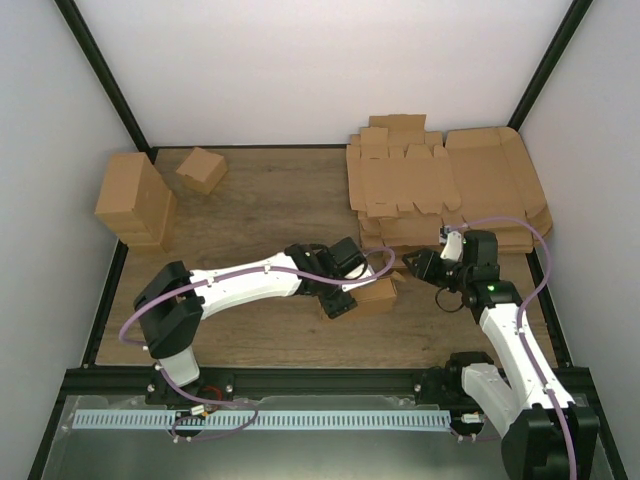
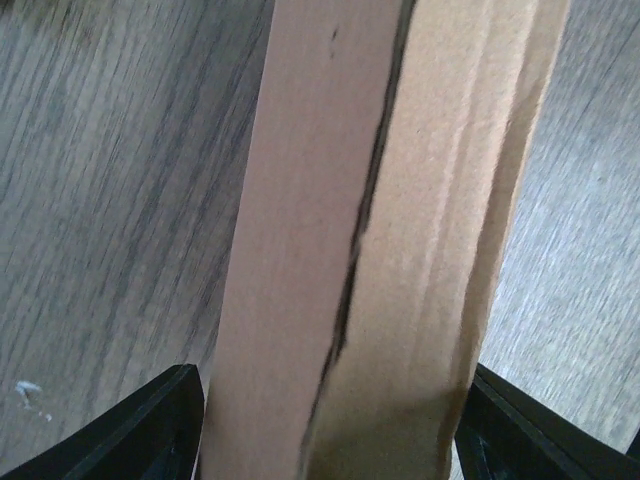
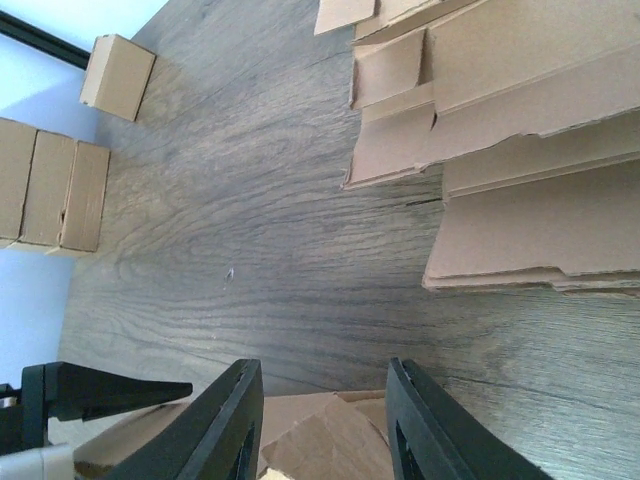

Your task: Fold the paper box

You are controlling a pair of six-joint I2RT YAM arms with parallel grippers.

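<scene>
You have the wooden table [image 1: 250, 210] in front of you, with a stack of flat die-cut sheets [image 1: 470, 180] piled at its far right and a tall cardboard block [image 1: 130, 195] standing at the far left edge. The paper box [image 1: 375, 297] lies near the middle of the table, toward the front, between your two arms and close in front of the stack. A small closed carton [image 1: 202, 168] sits just beside the tall block, at the back. Your left gripper [image 2: 332, 375] straddles the paper box, and its fingers [image 2: 150, 430] are still part open around the cardboard (the wrist view shows a dark seam running down the face between them), so it is not yet grasping the box. Your right gripper [image 3: 322, 372] hovers just off the box's right end, its fingers [image 3: 225, 425] released and apart. Brown cardboard shows low in the gap, but you cannot tell whether they touch it.
</scene>
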